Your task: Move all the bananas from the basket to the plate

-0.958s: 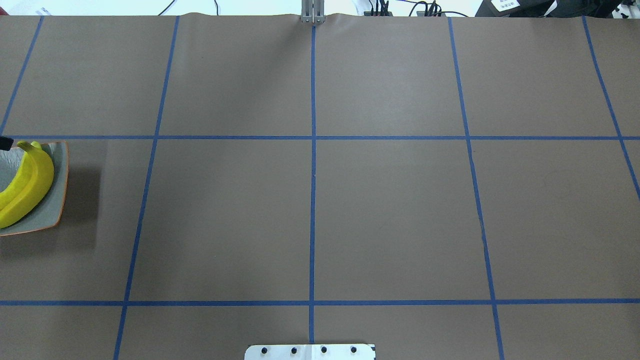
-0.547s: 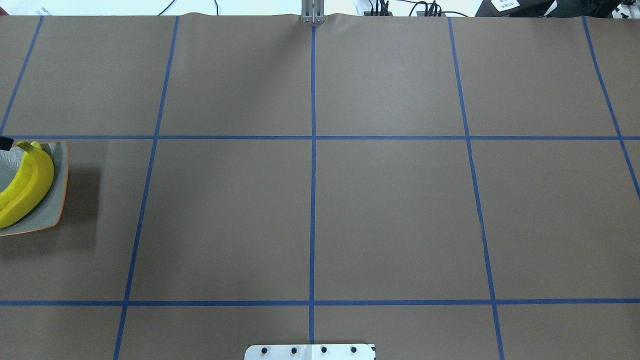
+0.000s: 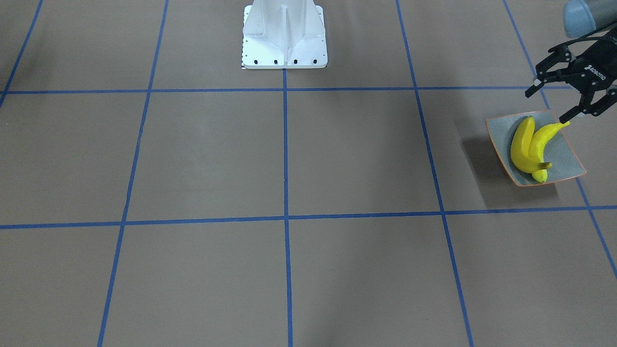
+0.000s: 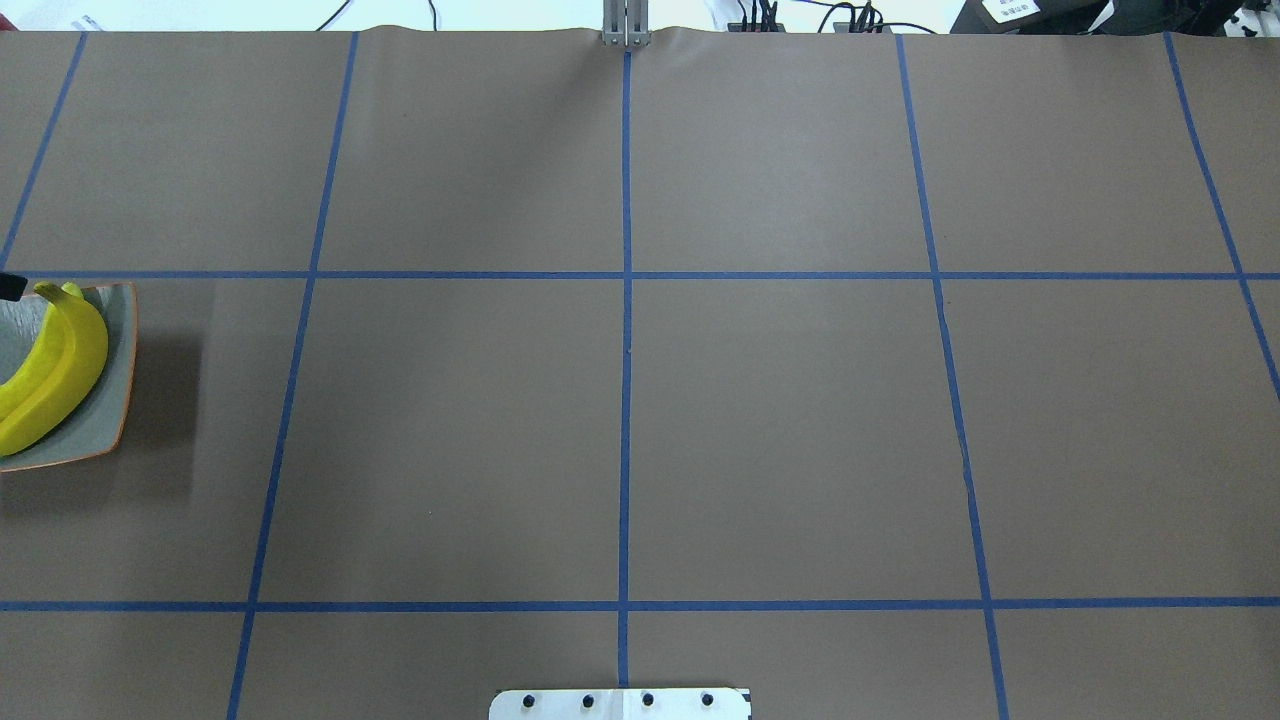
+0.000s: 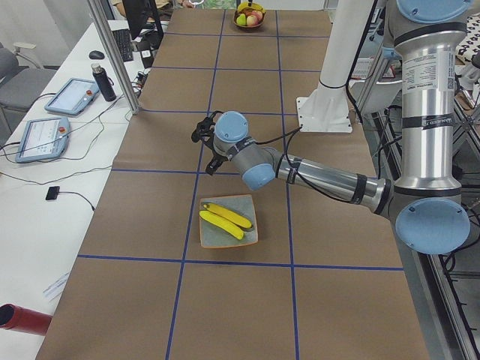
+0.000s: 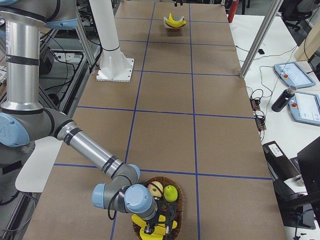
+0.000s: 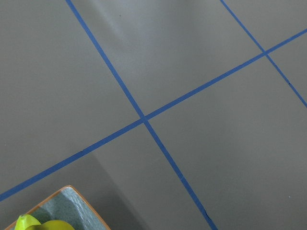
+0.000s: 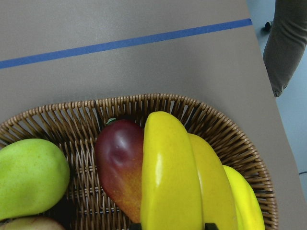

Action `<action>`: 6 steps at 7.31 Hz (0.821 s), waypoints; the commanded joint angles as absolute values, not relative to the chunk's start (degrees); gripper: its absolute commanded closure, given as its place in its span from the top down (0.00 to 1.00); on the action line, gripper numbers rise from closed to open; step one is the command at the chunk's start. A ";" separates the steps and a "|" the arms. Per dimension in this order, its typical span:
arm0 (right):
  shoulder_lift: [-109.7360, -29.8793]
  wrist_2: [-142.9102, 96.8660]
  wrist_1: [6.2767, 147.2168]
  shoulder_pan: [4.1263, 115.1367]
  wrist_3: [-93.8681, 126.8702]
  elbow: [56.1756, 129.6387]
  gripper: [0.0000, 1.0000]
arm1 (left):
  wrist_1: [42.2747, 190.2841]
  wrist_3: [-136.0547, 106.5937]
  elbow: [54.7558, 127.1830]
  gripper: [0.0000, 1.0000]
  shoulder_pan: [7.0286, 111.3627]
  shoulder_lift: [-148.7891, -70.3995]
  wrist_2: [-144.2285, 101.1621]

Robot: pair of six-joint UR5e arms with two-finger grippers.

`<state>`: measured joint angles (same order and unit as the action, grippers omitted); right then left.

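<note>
Two yellow bananas [image 3: 528,144] lie side by side on the square grey-green plate [image 3: 569,159] at the table's left end; they also show in the overhead view [image 4: 55,370]. My left gripper [image 3: 549,103] hangs open and empty just above the plate's back corner. My right gripper [image 8: 173,226] is down in the wicker basket [image 8: 158,103] at the other end, its fingertips pressed against both sides of an outer banana [image 8: 168,177]. Two more bananas lie beside that one in the basket.
A red-yellow mango [image 8: 117,167] and a green fruit [image 8: 29,177] lie in the basket beside the bananas. A white stand is midway along the table's edge. A person's leg [image 8: 288,43] is past the table edge near the basket.
</note>
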<state>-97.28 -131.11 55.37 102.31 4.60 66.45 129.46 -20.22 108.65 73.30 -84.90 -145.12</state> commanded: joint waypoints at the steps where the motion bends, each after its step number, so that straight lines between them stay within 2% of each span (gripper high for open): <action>1: -97.21 -131.05 55.28 102.30 3.96 69.33 0.00 | 129.46 -20.21 108.63 1.00 73.30 -84.90 -145.11; 4: -96.86 -130.51 56.42 102.92 3.60 75.91 0.00 | 129.11 -20.21 108.46 1.00 73.30 -84.90 -145.19; 6: -96.07 -131.04 65.78 103.01 5.00 84.67 0.00 | 129.11 -24.66 108.54 1.00 73.21 -86.73 -145.28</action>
